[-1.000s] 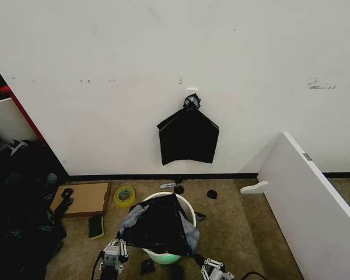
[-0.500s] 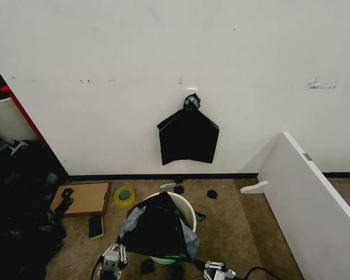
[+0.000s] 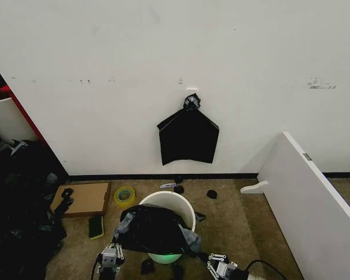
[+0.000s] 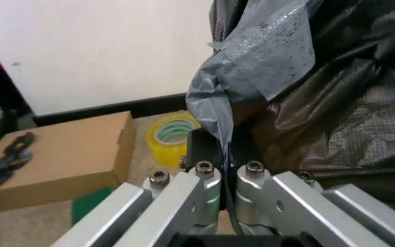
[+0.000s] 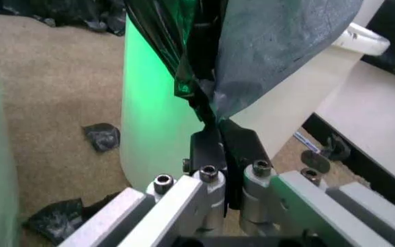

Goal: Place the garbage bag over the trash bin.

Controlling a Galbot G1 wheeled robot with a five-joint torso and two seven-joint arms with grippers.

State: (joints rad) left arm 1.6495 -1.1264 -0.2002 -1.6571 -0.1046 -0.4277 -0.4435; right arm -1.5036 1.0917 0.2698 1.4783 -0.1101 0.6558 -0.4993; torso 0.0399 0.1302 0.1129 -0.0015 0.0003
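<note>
Black garbage bag dropped lower since half-second before, draped over near rim of trash bin. Left gripper and right gripper each clamped bag edge. Far rim uncovered.

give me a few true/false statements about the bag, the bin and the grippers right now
1. The left gripper is shut on the garbage bag. True.
2. The right gripper hangs open, clear of the bag. False: it is shut on a fold of the film.
3. The garbage bag covers the whole rim of the trash bin. False: the far part of the rim is bare.
4. A roll of yellow tape lies on the floor beside a cardboard box. True.
5. The black bundle of bags lies on the floor. False: it hangs on the wall.
</note>
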